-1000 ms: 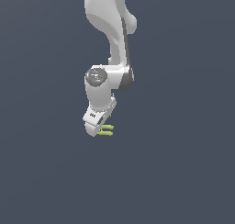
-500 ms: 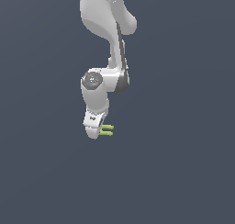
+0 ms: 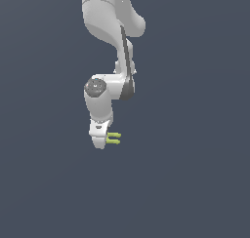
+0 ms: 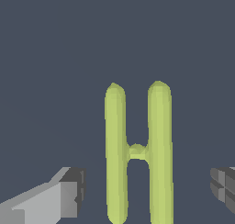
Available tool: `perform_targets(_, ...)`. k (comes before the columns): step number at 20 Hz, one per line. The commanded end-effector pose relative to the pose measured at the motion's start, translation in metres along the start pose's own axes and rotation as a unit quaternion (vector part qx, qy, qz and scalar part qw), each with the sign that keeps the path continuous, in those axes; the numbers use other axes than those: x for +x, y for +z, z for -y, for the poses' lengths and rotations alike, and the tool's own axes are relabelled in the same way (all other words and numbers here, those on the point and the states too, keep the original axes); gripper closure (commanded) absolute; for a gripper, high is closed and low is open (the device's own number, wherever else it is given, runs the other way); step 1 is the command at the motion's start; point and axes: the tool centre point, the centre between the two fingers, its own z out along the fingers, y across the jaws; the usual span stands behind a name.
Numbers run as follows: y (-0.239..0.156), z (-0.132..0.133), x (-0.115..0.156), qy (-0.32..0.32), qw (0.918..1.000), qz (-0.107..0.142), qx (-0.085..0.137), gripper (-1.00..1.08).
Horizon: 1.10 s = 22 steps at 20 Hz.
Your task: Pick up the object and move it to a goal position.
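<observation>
Claw (image 4: 146, 193) spread wide: in the wrist view one finger (image 4: 55, 198) sits well off one side of the piece, the other finger (image 4: 224, 188) well off the other, w/ clear gaps both sides. Nothing gripped, no contact seen.

Between the fingers lies the yellow-green H-shaped piece (image 4: 137, 152): two thin parallel bars w/ rounded ends, joined by a short crossbar approx. mid-length. Much narrower than the gap between the fingers. It sits nearer the second finger than the first, so not centred.

In the exterior view the claw (image 3: 101, 140) points down, hand white, fingers themselves too small to make out. The piece (image 3: 114, 138) shows just beside the claw tip, on the exterior view's right, its two bars sticking out sideways, one above the other. Can't tell from this view whether it touches the hand.

Above, the white arm (image 3: 105, 51) rises through a grey-capped joint and bends up out of the picture. Background is flat dark blue-grey (image 3: 195, 159) all round, no edges or marks visible.
</observation>
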Motion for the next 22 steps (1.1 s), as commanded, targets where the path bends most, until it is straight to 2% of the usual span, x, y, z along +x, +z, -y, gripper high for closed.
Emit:
perform_targets(1, 0.001, 0.0, -0.001, -0.008, 1.0, 0.0, 0.0, -0.92)
perform_targets(8, 0.005, 0.0, -0.001, -0.009, 1.0, 0.0, 0.0, -0.92)
perform_targets(17, 0.044, 0.001, -0.001, -0.011, 0.9999, 0.0, 0.0, -0.92)
perform_targets(22, 0.051, 0.0, -0.001, -0.012, 0.9999, 0.0, 0.0, -0.92)
